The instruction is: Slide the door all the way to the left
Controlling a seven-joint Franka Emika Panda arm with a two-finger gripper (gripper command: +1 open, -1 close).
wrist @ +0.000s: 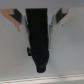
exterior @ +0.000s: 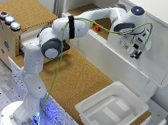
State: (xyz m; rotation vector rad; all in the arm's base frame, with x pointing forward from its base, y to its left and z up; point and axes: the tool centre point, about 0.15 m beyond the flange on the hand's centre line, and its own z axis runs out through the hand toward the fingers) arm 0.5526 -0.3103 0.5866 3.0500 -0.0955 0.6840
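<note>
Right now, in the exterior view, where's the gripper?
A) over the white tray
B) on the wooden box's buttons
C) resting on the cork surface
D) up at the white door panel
D: the gripper is raised at the face of the door, well above the white tray and far from the wooden box on the exterior view's left.

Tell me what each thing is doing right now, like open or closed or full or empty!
Large flat white sliding door panel: at the exterior view's right, cabinet open to its left.
Black-and-white robot gripper: up against the door; open.
White plastic rectangular tray: empty, flat on the cork counter.
Light wooden box with coloured buttons: upright, untouched.
</note>
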